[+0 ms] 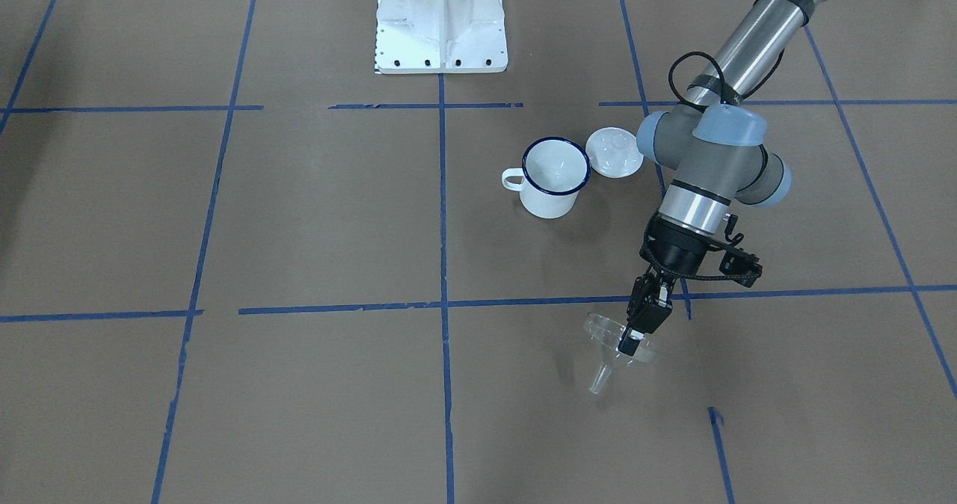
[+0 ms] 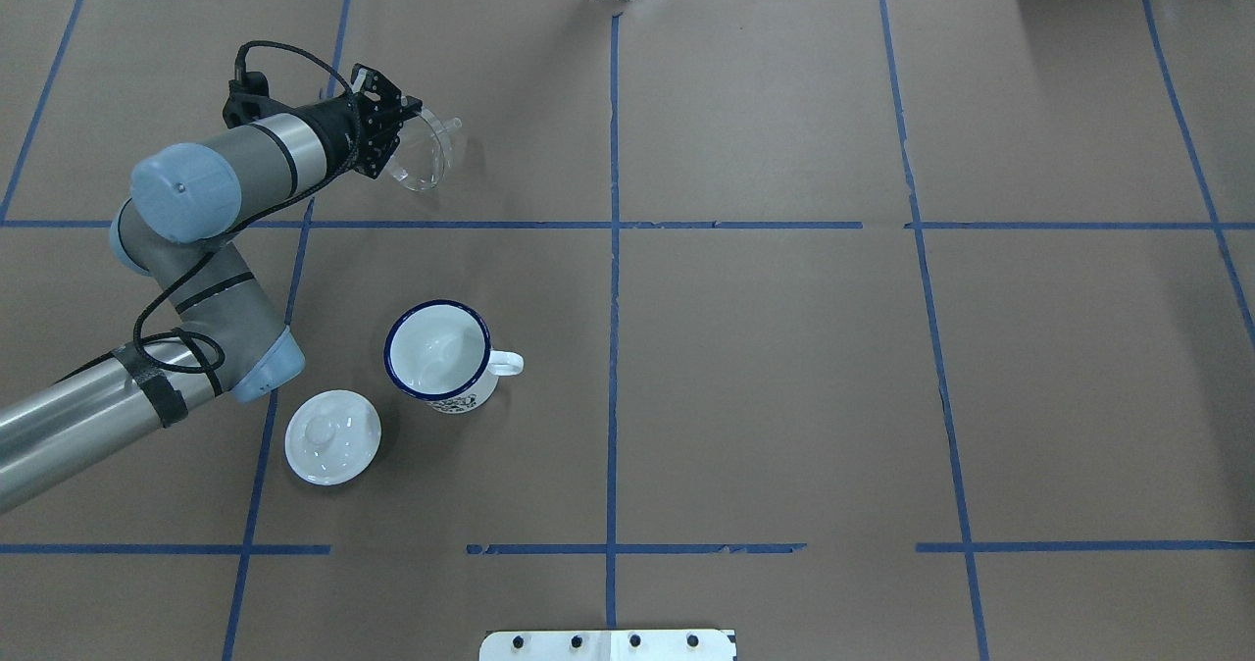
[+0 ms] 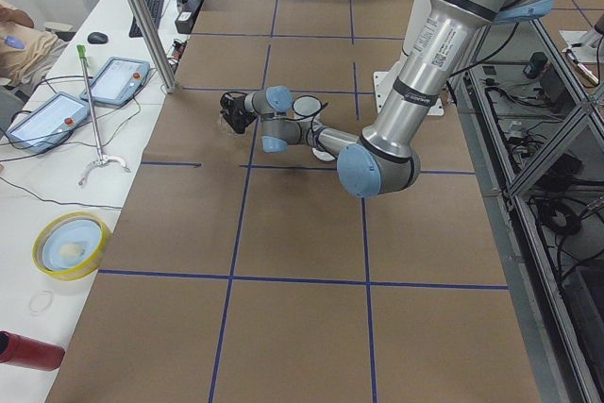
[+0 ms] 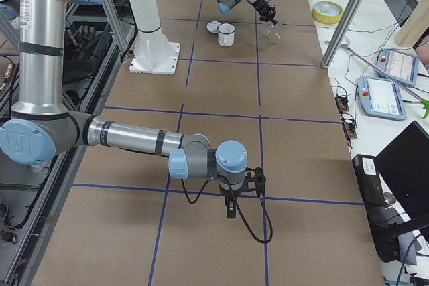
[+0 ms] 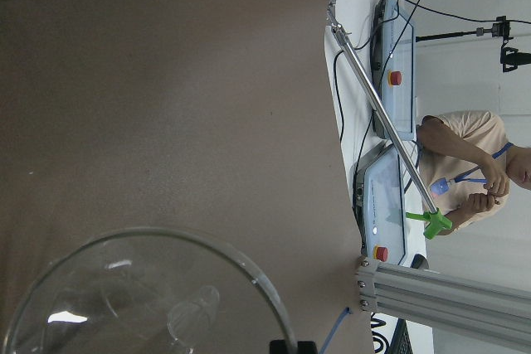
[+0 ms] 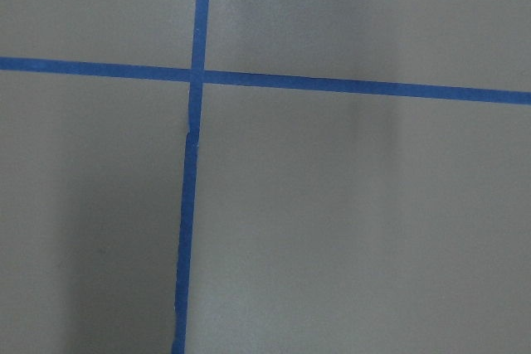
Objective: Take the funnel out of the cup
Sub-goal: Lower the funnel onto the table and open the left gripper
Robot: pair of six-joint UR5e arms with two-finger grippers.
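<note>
**A:** The left tool (image 2: 400,139) is clamped on the rim of the funnel (image 2: 424,156). What is the step now?

**B:** Setting it down, I'd judge. The funnel is already out of the cup (image 2: 438,352) and well apart from it, toward the far side of the tabletop (image 2: 784,367). It hangs tilted, with the spout pointing away from the arm.

**A:** How should it be done well?

**B:** Lower it slowly until the funnel's own weight is on the tabletop, and only then part the fingers. It is light, round and held by one edge, so if it is let go too high it will likely tip or roll. Laying it down on the flange and spout together should stop that. Then draw back along the line of the fingers so a pad doesn't drag the rim. Swing clear of the lid (image 2: 333,437) and the cup on the way back.

**A:** What can't you make out?

**B:** I can't tell whether the spout touches the tabletop or hangs just above it, because clear plastic shows almost no edge. The left wrist view cuts off the lower part of the mouth and shows only a sliver of one finger. The cup looks empty, though its far side is hidden. The right tool (image 4: 230,207) shows only in the right side view, small and dark, so I cannot tell whether it is apart or together. Its own camera sees only tabletop and blue tape.
</note>
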